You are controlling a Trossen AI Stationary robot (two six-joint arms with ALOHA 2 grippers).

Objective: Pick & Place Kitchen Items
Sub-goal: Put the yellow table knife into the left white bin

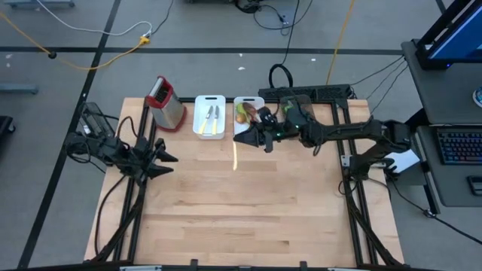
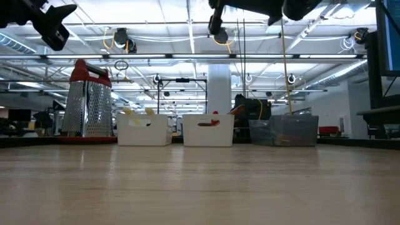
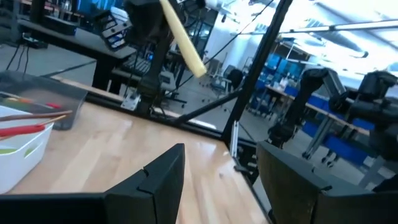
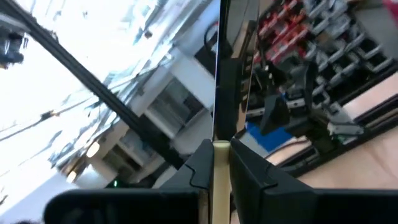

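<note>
Gripping cream-handled knife [image 1: 235,156], right gripper [image 1: 254,140], no readable writing

Overhead ceiling strips [image 2: 187,59] are lighting everything evenly; the high view is looking soft and slightly dim, with weak shadows lying under the arms on the table [image 1: 241,203]. Low view: foreground wood is blurring out and lamps are glaring. Left wrist view is showing the near fingers [image 3: 155,186] crisply. Right wrist view is blowing out toward the ceiling, background streaking.
</note>
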